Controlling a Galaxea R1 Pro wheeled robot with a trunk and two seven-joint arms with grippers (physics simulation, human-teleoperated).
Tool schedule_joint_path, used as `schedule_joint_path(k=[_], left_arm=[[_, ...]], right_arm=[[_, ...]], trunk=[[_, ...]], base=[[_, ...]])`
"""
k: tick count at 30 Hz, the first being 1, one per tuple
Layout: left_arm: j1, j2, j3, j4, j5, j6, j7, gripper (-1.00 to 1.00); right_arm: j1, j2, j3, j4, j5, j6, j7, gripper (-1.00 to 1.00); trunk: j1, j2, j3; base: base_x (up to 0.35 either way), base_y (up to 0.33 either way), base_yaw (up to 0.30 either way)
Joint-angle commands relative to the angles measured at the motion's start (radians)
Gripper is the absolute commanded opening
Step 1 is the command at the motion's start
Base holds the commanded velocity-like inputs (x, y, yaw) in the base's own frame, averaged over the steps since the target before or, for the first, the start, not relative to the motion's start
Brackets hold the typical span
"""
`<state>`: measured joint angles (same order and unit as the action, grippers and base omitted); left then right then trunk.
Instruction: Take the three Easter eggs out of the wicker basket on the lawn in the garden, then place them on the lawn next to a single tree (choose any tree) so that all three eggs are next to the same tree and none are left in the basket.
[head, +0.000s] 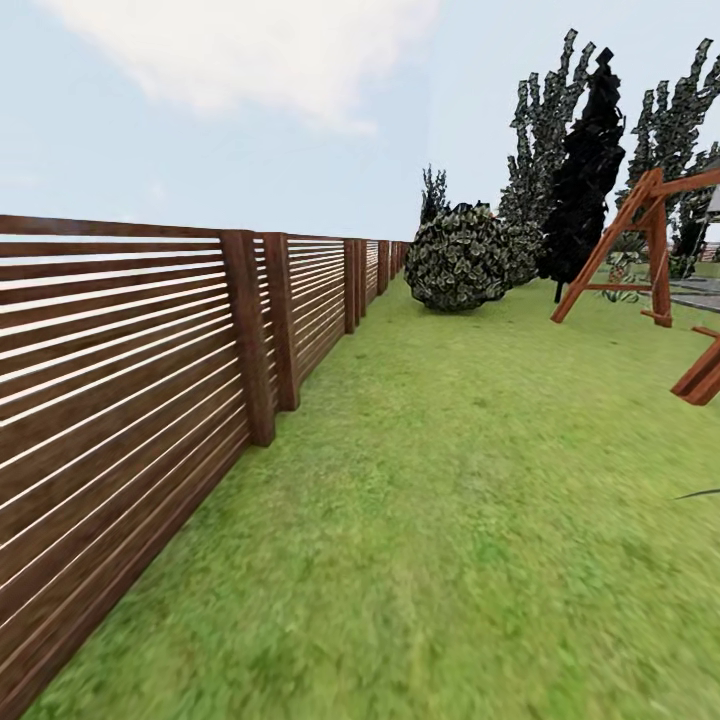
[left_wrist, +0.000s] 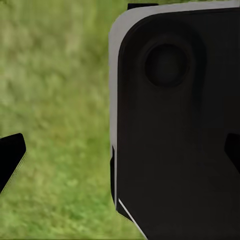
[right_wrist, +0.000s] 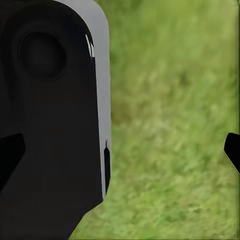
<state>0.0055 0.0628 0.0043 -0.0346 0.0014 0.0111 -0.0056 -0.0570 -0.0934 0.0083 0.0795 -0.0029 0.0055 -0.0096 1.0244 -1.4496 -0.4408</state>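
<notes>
Neither basket nor eggs are in sight, so no arm can be judged nearer. From left: a brown slatted wooden fence (head: 130, 400) borders the mottled green lawn (head: 450, 520); then a round dark bush (head: 458, 258), tall trees (head: 545, 120) and a wooden swing frame (head: 640, 240). Both wrist views show fingertips set wide, nothing between them.

Mottled green lawn (head: 450, 480), brown slatted fence (head: 120, 360)
</notes>
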Motion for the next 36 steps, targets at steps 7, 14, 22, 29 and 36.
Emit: schedule_joint_path(k=[7, 14, 22, 29, 36], left_arm=[[0.001, 0.0, 0.0, -0.002, 0.0, 0.001, -0.001, 1.0], [0.001, 0.0, 0.0, -0.002, 0.0, 0.001, -0.001, 1.0], [0.001, 0.0, 0.0, -0.002, 0.0, 0.001, -0.001, 1.0], [0.001, 0.0, 0.0, -0.002, 0.0, 0.001, -0.001, 1.0], [0.001, 0.0, 0.0, -0.002, 0.0, 0.001, -0.001, 1.0]], right_arm=[[-0.001, 0.0, 0.001, 0.002, 0.0, 0.0, -0.001, 1.0], [-0.001, 0.001, 0.002, 0.002, 0.0, -0.001, 0.0, 1.0], [-0.001, 0.0, 0.002, 0.002, 0.0, -0.001, 0.0, 1.0], [-0.001, 0.0, 0.002, 0.002, 0.0, -0.001, 0.0, 1.0], [-0.001, 0.0, 0.001, 0.002, 0.0, -0.001, -0.001, 1.0]], trunk=[[0.001, 0.0, -0.001], [0.001, 0.0, -0.001], [0.001, 0.0, -0.001], [0.001, 0.0, -0.001], [0.001, 0.0, -0.001]], base=[[0.335, 0.0, 0.0], [0.335, 0.0, -0.107], [0.335, 0.0, -0.283], [0.335, 0.0, -0.132], [0.335, 0.0, -0.005]])
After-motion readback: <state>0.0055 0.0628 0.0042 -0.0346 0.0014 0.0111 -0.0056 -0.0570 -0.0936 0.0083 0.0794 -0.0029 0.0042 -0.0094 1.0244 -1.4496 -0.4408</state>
